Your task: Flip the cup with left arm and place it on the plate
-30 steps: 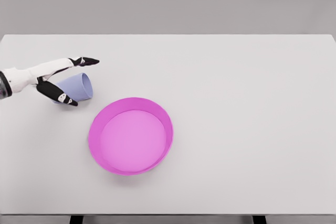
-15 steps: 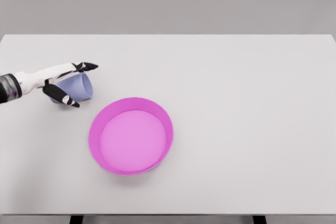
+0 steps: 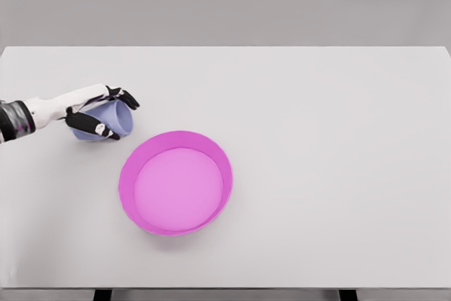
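Lying on its side, the cup [image 3: 106, 119] sits inside the left hand [image 3: 99, 113], fingers [image 3: 125, 96] over the top and thumb beneath, clamped on it, a grip that should let the wrist roll it upright. Just past the fingertips waits the plate [image 3: 175, 182], bare, on the table [image 3: 324, 139].

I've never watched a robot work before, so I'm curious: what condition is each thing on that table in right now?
cup: lying on its side on the table, left of the plate, not yet flipped
left hand: fingers curled around the cup, gripping it
plate: pink, flat on the table, nothing in it
table: white, carrying the cup and plate
right arm: out of view
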{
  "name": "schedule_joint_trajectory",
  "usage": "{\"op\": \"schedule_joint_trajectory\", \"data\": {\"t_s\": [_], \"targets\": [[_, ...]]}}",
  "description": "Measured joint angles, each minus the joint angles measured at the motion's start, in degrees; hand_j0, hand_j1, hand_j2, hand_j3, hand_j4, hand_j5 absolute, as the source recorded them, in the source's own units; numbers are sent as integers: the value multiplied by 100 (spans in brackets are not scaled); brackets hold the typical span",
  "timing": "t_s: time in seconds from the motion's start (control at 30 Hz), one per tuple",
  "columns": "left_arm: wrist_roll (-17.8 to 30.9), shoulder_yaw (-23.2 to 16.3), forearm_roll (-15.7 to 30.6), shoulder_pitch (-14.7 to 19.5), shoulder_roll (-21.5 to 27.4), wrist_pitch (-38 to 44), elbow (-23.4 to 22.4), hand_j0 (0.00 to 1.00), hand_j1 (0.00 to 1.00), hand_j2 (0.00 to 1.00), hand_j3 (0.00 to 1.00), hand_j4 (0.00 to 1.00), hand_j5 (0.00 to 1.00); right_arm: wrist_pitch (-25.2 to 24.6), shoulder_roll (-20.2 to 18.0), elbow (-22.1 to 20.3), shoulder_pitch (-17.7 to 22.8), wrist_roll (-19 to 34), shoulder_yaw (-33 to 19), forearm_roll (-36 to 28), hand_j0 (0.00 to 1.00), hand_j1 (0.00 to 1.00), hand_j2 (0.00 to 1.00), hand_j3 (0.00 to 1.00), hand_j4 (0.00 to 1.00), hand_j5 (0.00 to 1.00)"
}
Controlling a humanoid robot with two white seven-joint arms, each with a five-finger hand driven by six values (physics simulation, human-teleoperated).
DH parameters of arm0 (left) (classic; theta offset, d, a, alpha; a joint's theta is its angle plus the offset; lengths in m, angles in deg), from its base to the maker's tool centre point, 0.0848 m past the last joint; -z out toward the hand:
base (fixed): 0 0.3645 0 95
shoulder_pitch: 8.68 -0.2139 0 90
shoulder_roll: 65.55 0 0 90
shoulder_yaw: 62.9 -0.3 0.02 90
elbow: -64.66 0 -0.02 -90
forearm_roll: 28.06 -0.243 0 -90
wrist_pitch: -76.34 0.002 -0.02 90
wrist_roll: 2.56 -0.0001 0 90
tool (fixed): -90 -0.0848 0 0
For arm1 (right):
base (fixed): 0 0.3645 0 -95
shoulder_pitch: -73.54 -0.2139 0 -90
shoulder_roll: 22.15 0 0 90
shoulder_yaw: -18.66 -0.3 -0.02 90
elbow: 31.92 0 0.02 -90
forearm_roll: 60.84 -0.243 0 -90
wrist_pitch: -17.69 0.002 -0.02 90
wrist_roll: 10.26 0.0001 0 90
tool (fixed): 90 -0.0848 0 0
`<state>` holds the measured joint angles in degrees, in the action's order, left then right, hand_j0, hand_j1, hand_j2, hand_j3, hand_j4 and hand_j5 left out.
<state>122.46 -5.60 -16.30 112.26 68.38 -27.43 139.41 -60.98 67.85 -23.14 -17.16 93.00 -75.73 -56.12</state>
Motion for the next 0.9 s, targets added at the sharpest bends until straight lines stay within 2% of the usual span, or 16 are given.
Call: {"op": "schedule_joint_trajectory", "data": {"t_s": [0.17,0.33,0.47,0.57,0.67,0.8,0.9], "targets": [[1,27,1065,-18,183,-375,673,51,51,51,51,51,51,0,0,0,0,0,0,0,100,100,100,100,100,100],[4,39,2298,-483,454,-701,1602,52,52,52,52,52,52,0,0,0,0,0,1,0,100,100,100,100,100,100],[5,38,3258,-685,538,-1126,2172,52,52,52,52,52,52,0,0,0,0,0,1,0,100,100,100,100,100,100],[4,28,3868,-905,481,-1289,2327,53,53,53,53,53,53,0,0,0,0,0,1,0,100,100,100,100,100,100],[3,-9,4336,-1046,150,-1340,2373,53,53,53,53,53,53,0,0,0,0,0,1,0,100,100,100,100,100,100],[0,-137,4607,-1204,-590,-1319,2259,53,53,53,53,53,53,0,0,0,0,0,1,0,100,100,100,100,100,100],[1,-299,4718,-1257,-881,-1245,1949,54,54,54,54,54,54,0,0,0,0,0,1,0,100,100,100,100,100,100]]}}
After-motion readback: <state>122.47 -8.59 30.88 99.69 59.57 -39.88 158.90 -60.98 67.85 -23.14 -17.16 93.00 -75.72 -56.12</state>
